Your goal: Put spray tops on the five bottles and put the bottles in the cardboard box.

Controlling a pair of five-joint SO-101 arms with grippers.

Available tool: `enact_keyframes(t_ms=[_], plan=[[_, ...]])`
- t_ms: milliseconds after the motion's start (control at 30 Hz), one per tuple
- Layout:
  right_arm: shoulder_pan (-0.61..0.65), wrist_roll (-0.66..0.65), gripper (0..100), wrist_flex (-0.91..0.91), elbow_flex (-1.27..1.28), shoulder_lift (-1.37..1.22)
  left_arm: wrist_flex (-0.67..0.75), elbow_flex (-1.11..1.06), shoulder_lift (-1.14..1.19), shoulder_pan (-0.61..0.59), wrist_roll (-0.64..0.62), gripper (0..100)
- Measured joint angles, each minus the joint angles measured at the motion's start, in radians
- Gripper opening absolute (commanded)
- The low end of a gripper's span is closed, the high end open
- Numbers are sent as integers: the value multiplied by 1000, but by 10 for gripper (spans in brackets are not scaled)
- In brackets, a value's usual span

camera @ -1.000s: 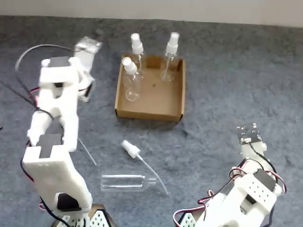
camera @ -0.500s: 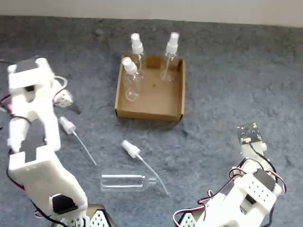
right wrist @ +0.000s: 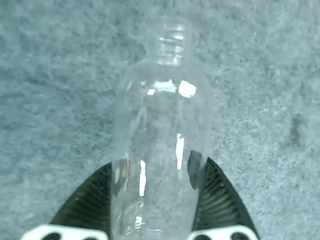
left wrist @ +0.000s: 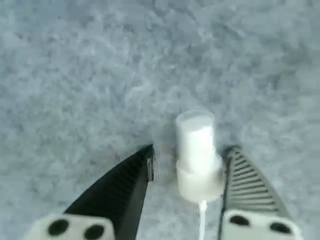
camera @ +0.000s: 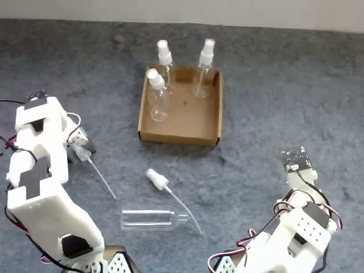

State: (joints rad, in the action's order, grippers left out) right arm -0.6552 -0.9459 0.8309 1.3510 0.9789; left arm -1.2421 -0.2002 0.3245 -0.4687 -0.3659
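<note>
In wrist cam — R gripper (right wrist: 157,167) clamps uncapped bottle (right wrist: 161,100).

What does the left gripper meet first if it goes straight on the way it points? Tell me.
Most likely the white spray top, which lies between the left gripper's open jaws, nearer one of them. The grey carpet is right beneath it; depth is unclear, so the jaws might touch that almost together.

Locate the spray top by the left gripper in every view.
High view: the spray top lies far left on the grey carpet.
Left wrist view: the same spray top sits between the fingers of the open left gripper.
Right wrist view: the right gripper holds a capless bottle.
Shared landmark: the grey carpet.
</note>
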Motion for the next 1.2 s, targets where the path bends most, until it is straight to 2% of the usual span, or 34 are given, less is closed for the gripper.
enact_keyframes(t_ms=[67,267,333,433,600,700,767,867,1067,1200], plan=[[0,0,6,0,0,0,23,0,-6,34,34,27],[0,0,6,0,0,0,49,71,-9,157,101,24],[0,0,6,0,0,0,-9,163,-9,204,129,24],[0,0,6,0,0,0,-118,330,-9,288,261,24],[0,0,6,0,0,0,-344,589,-9,368,578,15],[0,0,6,0,0,0,-485,597,-11,387,680,4],[0,0,6,0,0,0,-500,540,-11,387,712,4],[8,37,6,-15,0,0,-462,388,-18,381,736,4],[72,157,6,-101,0,0,-160,12,-94,382,741,8],[109,204,16,-106,0,0,-20,-141,-130,382,726,38]])
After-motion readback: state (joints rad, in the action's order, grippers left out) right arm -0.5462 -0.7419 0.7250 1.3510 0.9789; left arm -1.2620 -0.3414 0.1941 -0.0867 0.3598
